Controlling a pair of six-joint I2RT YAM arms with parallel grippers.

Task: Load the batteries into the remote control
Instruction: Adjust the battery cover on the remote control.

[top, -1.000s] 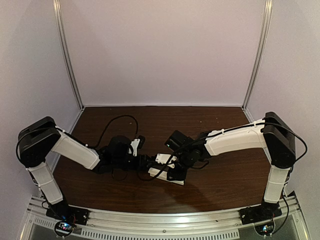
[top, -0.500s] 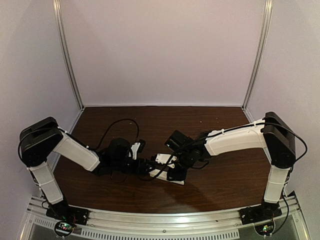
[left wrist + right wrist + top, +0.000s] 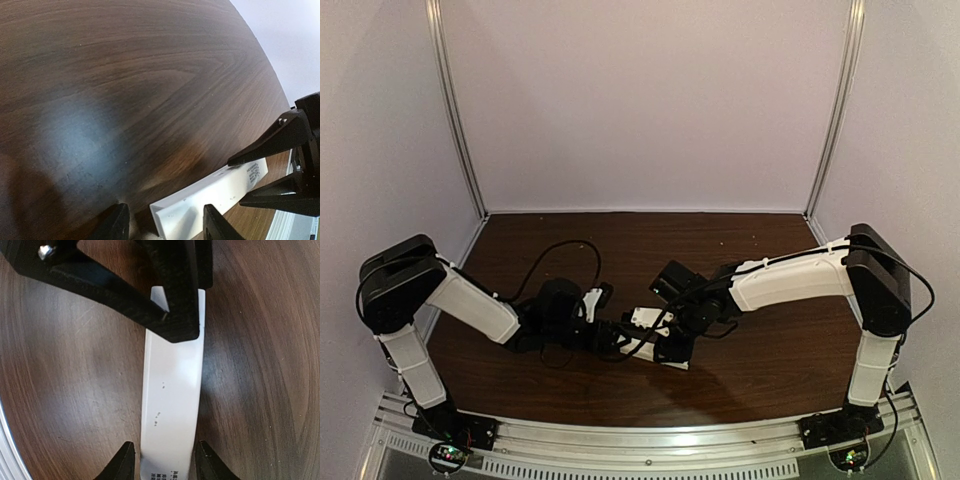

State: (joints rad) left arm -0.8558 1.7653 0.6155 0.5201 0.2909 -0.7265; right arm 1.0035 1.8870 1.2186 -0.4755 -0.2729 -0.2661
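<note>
The remote control [image 3: 675, 361] is a slim white bar lying on the dark wooden table between the two arms. In the right wrist view it [image 3: 172, 390] runs down the middle, printed text at its near end, and my right gripper [image 3: 165, 462] is part open, with a finger on either side of it. My left gripper [image 3: 167, 225] is open and straddles the remote's other end [image 3: 220, 190], which lies close to the right finger. In the top view the left gripper [image 3: 623, 338] and right gripper [image 3: 660, 350] meet at the remote. The batteries are out of view.
A black cable [image 3: 560, 245] loops over the table behind the left wrist. White enclosure walls stand at the back and sides. An aluminium rail [image 3: 650, 440] runs along the near edge. The left gripper's black fingers [image 3: 170, 300] cover the remote's far end in the right wrist view.
The left wrist has shifted slightly toward the near edge, settling at the remote's end. The right arm and the remote have not moved.
</note>
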